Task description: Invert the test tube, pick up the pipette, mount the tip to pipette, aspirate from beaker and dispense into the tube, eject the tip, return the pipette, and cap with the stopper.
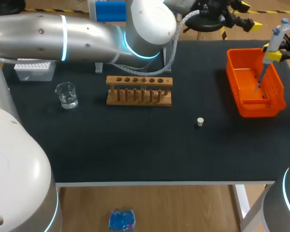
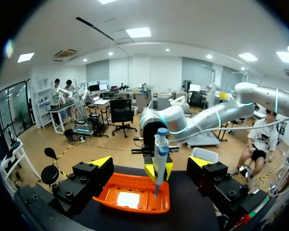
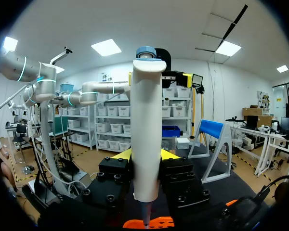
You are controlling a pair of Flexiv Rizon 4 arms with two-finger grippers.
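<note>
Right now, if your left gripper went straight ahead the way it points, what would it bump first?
My left gripper would probably meet the pipette first, held by my right gripper over the orange bin; depth is unclear.

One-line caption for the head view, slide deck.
Right hand holds the pipette above the orange bin; rack, beaker and stopper sit on the table.

A robotics lab bench set up for liquid handling.
On the black-topped table a wooden tube rack stands at upper centre. A glass beaker of clear liquid and a white tip box sit at upper left. An orange bin sits at upper right with a pipette upright over it. A silver robot arm lies across the upper left.
</note>
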